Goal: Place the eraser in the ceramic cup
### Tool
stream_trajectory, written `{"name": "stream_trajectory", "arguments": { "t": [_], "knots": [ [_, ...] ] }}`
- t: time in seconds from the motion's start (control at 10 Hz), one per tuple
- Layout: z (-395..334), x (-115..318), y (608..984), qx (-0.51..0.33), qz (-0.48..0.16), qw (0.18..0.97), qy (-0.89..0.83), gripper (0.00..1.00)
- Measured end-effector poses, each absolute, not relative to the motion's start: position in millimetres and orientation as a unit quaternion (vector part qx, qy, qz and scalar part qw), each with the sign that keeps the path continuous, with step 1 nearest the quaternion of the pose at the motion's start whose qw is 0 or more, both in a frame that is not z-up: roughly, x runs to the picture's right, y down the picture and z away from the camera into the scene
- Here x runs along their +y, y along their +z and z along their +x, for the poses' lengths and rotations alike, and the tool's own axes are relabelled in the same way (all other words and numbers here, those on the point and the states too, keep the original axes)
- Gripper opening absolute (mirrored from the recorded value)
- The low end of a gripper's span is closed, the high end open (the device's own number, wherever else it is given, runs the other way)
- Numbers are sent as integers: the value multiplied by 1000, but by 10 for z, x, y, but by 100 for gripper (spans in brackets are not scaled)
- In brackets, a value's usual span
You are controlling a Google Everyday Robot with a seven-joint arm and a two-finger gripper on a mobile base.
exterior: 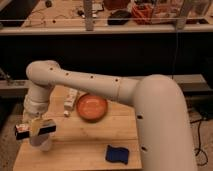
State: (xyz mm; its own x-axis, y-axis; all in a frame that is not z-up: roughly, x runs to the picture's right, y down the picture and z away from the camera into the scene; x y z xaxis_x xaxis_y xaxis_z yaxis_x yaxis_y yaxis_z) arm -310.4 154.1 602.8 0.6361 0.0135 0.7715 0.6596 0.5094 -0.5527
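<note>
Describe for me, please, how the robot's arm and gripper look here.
The arm is a thick, smooth, off-white tube with rounded joints and a row of small dark dots along its side. It narrows to a ribbed whitish wrist. The gripper below it is pale too, above the table's left front corner.

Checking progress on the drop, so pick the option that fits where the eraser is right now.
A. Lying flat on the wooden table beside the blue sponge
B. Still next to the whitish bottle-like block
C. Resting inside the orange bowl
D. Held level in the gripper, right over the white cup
D: the gripper holds the eraser crosswise just above the rim of the ceramic cup, at the near left of the wooden table.
</note>
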Motion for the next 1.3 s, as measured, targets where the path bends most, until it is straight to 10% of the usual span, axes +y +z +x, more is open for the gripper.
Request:
{"name": "stream_trajectory", "arguments": {
  "t": [1.3],
  "knots": [
    [-3169,1592,6134,-335,-451,792,-239,0]
  ]
}}
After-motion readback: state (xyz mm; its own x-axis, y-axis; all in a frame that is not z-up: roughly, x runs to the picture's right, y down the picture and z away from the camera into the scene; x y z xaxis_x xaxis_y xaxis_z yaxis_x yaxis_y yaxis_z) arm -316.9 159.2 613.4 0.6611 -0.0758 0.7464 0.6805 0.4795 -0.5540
